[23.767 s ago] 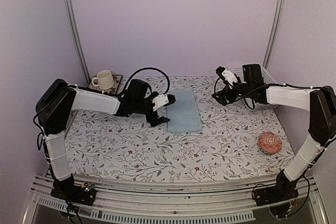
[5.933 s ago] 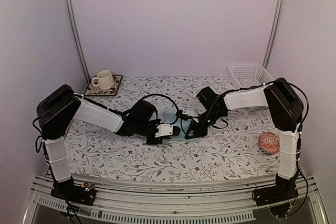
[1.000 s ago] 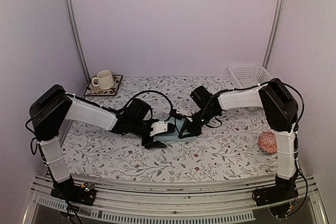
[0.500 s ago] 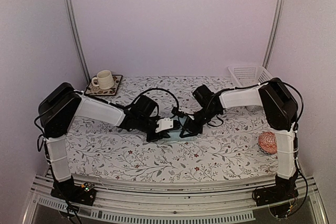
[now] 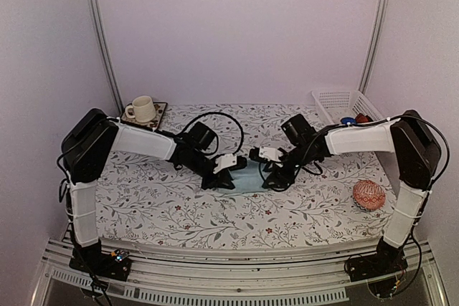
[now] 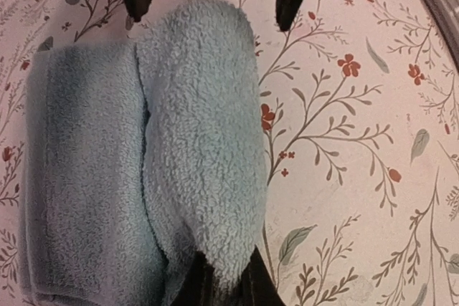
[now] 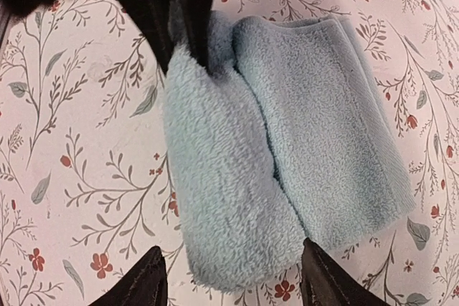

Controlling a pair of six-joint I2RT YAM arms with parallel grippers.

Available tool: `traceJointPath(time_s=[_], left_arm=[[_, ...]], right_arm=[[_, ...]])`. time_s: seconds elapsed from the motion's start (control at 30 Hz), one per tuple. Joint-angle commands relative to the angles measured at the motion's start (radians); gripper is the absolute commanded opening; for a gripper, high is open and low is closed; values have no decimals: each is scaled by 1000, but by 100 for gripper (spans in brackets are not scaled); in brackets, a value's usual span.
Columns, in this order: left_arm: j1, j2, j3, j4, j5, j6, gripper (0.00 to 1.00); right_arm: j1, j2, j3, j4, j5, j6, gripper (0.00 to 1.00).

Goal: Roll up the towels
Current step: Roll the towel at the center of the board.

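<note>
Lying nearest, toward the right side of the table [image 5: 179,220], is an orange-pink patterned ball [image 5: 368,195], well apart from everything else.

Farther in, at the middle of the table, both arms reach inward and meet at the pale blue towel [image 5: 246,182]. It lies flat on the flowered cloth between the two hands. The wrist views show it partly rolled. A thick fluffy roll rests against a flatter folded strip, and the two touch along their whole length.

The left hand [image 6: 224,277] sits at one end of the roll. Its fingers are drawn narrow and pinch the end of the roll between them. The right hand [image 7: 231,286] is at the opposite end with its fingers spread wide. One fingertip stands on each side of the roll's end, both clear of the cloth and low over the table. Each wrist camera looks along the roll and sees the other hand's dark fingers at the far end.

Farthest back, at the left corner, a cream cup [image 5: 142,109] stands upright on a dark square coaster [image 5: 159,111]. At the right corner sits a white mesh basket [image 5: 334,98] with a small bright blue object [image 5: 347,120] inside it.
</note>
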Motion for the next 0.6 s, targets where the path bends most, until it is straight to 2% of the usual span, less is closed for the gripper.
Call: traceJointPath(time_s=[0.0,0.2,0.57], left_arm=[[44,80,74,-158,118,-77,0],[99,168,197,-243,220,-136,0],[175,357,443,-428,322,-255,0]], right_arm=[[5,-110,-119,122,28,-167,65],[27,-212,-233,278,50,-298,66],[97,-110,-241,450,127,-402,65]])
